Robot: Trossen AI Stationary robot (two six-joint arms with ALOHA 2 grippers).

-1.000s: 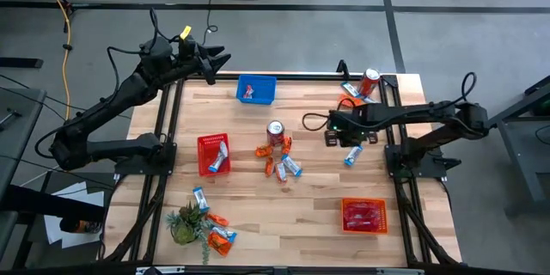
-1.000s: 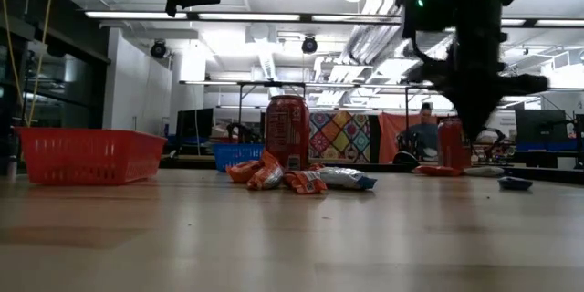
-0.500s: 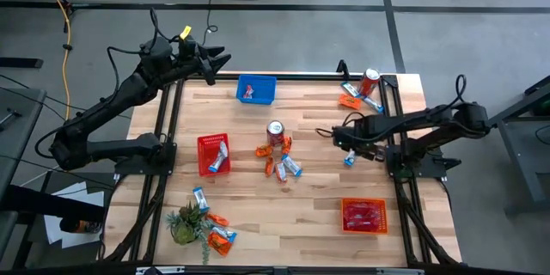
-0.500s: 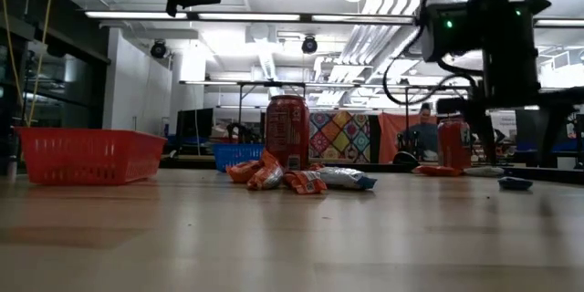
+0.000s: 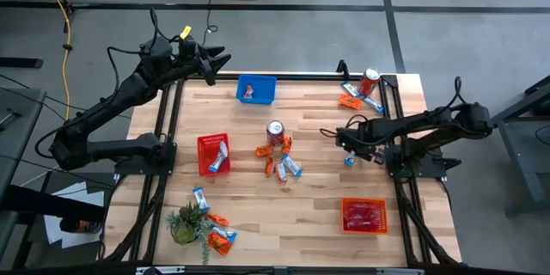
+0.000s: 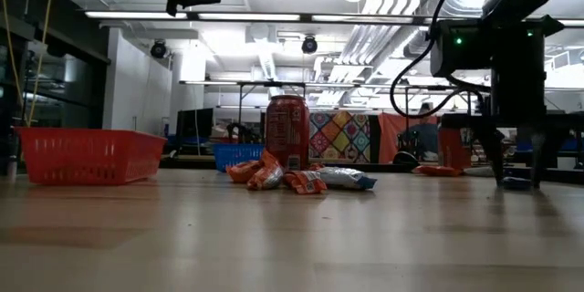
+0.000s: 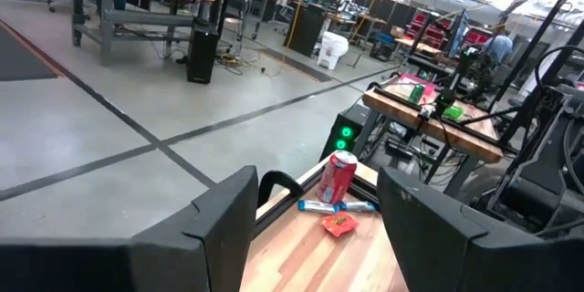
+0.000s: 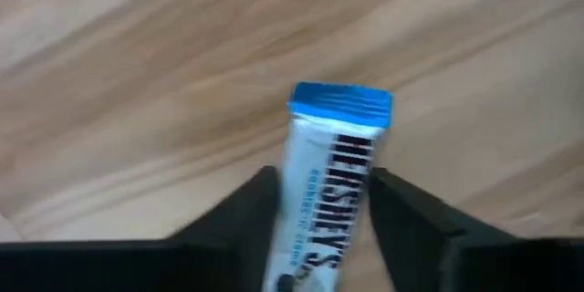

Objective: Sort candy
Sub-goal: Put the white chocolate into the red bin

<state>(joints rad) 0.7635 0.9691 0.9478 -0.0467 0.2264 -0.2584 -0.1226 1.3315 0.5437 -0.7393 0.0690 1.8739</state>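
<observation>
A blue-and-white candy packet [image 8: 333, 173] lies flat on the wooden table right of centre [image 5: 349, 160]. My right gripper [image 8: 319, 205] is open and low over it, one finger on either side of its long edges; the low view shows the fingertips down at the table [image 6: 516, 179]. I cannot tell whether they touch the packet. My left gripper [image 5: 219, 62] is open and empty, raised over the far left corner. A pile of orange and blue-and-white candy [image 5: 279, 163] lies at the table's middle.
A red basket [image 5: 203, 160] at the left holds a packet. A blue basket [image 5: 256, 96] stands at the far edge and an orange basket [image 5: 363, 203] at the near right. One drink can [image 5: 275, 131] stands beside the pile, another [image 5: 369, 80] stands far right with candy [image 5: 351, 99]. A green plant [image 5: 185, 223] is near left.
My right gripper has gone toward the table's right and near edges and come down until its fingers stand astride the blue-and-white packet. The packet has stayed where it was.
</observation>
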